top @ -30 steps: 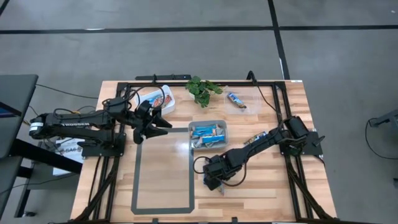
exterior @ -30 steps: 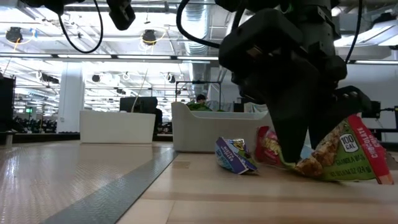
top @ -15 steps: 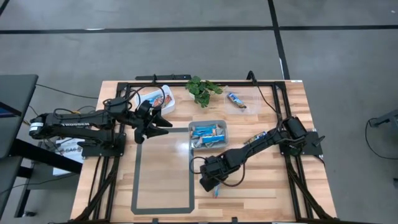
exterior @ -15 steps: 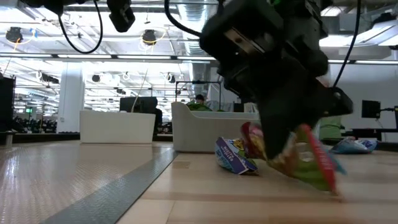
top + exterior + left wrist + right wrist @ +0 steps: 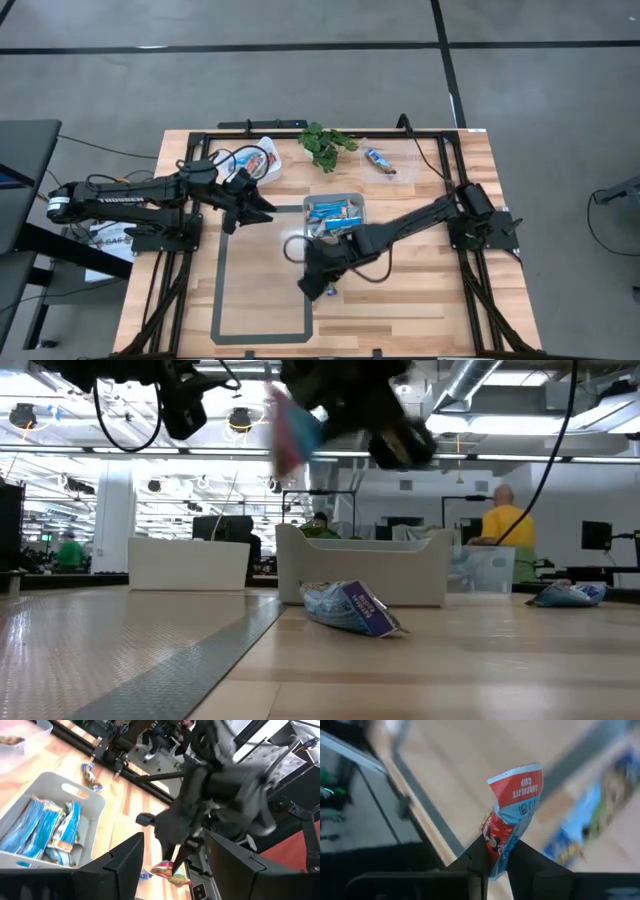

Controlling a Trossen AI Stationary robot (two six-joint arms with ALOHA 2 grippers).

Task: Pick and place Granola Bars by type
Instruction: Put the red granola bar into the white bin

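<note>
Fingers [image 5: 496,854] of the right arm are pinching a red and light blue bar [image 5: 512,815], lifted off the surface at 7 o'clock of the grey bin [image 5: 336,213], probably for sorting. Left fingers [image 5: 172,870] wide, waiting.

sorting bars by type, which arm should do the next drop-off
Right, probably. Its pincer is shut on a red and light blue bar, lifted off the table. The left pincer is open, holding nothing, near the white bin.
</note>
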